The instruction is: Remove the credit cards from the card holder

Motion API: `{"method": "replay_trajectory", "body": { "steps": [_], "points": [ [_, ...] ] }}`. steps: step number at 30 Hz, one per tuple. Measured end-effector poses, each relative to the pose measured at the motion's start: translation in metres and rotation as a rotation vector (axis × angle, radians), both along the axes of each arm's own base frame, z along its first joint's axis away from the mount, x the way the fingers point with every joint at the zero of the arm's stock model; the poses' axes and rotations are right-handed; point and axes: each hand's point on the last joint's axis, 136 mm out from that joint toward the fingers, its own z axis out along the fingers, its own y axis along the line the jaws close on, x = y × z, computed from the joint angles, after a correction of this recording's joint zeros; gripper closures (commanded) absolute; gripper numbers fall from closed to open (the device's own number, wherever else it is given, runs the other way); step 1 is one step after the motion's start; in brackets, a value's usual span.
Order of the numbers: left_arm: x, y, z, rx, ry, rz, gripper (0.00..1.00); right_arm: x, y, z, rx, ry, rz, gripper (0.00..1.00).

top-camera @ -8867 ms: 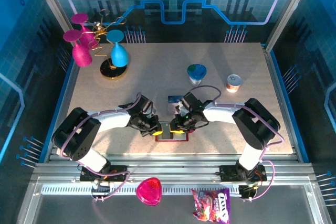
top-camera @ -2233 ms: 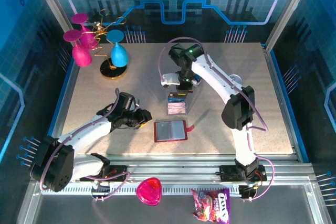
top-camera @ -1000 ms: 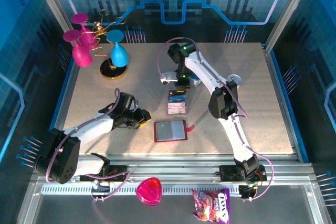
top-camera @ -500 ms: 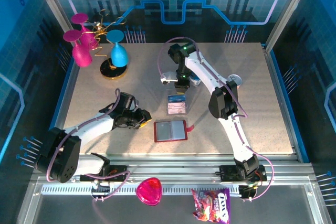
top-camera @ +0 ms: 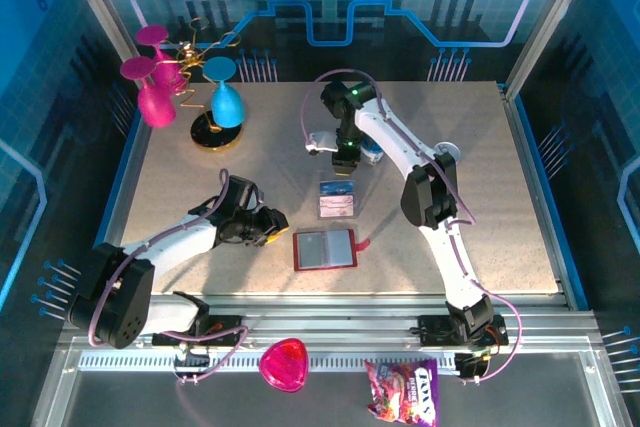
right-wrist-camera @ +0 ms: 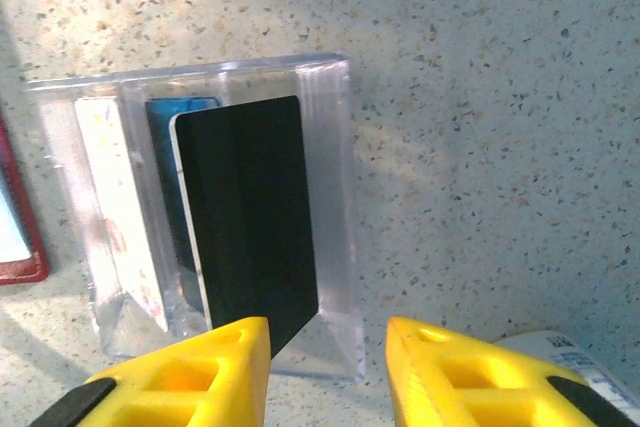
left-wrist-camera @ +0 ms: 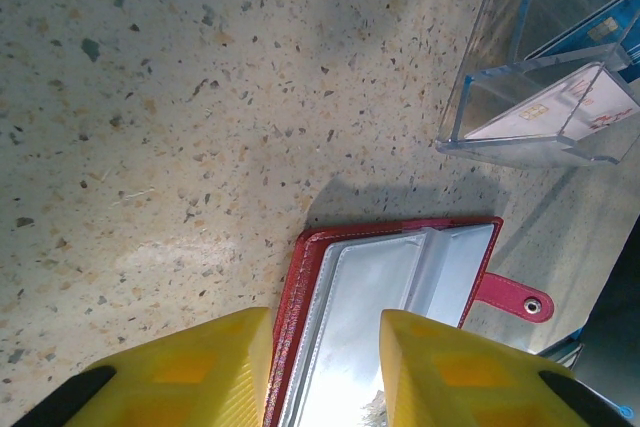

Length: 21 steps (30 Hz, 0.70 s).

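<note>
My left pincer stands open and empty. Just ahead of it the card holder lies unfolded on the counter, its pockets apparently bare. My right pincer is open, gripping nothing. Directly ahead, the black card stands in the clear stand, with the blue card and pale card leftward. Judgement: extraction looks complete.

White shells, black joints, looping lilac cables; the left hand and right hand have blocky yellow fingers.
</note>
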Motion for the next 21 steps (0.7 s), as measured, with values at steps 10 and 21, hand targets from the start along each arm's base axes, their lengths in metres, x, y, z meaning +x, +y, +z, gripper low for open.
{"method": "replay_trajectory", "body": {
  "steps": [10,21],
  "points": [
    [0.000,0.001,0.000,0.001,0.003,0.001,0.66,-0.007,-0.002,0.000,0.021,-0.004,-0.030,0.47],
    [-0.001,0.001,0.003,-0.001,-0.004,0.001,0.66,-0.005,0.000,-0.020,0.024,-0.010,-0.037,0.37]
  ]
}}
